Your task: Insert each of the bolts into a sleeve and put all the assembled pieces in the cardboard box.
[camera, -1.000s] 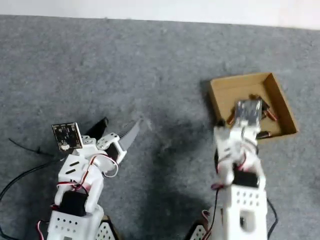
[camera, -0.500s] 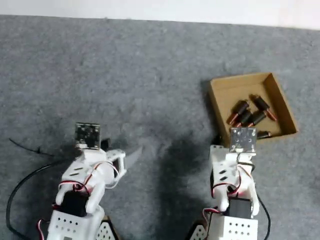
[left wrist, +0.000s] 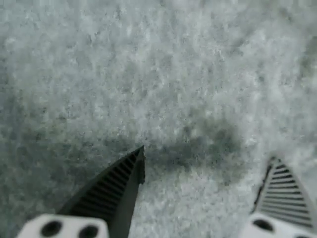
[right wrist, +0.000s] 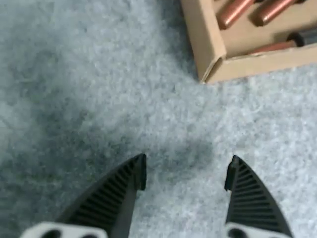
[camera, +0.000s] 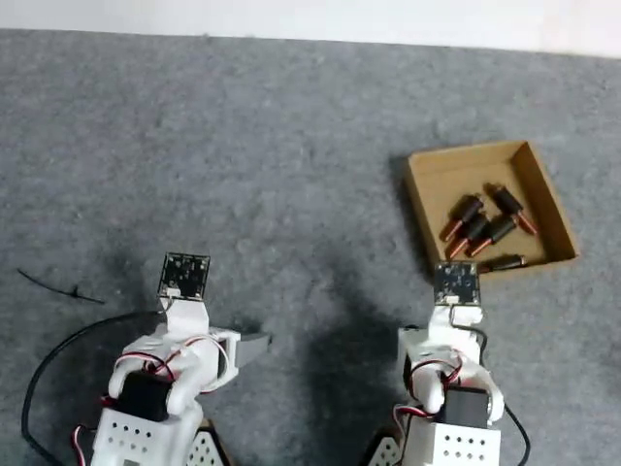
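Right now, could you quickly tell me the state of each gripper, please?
Left gripper: open, holding nothing, above the grey mat.
Right gripper: open, holding nothing, near a corner of the cardboard box.

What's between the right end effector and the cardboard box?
Bare grey carpet, per the right wrist view, from the right end effector to the cardboard box.

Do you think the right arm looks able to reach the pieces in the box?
Probably yes: the right gripper is open and empty near a corner of the lidless box; nothing lies between.
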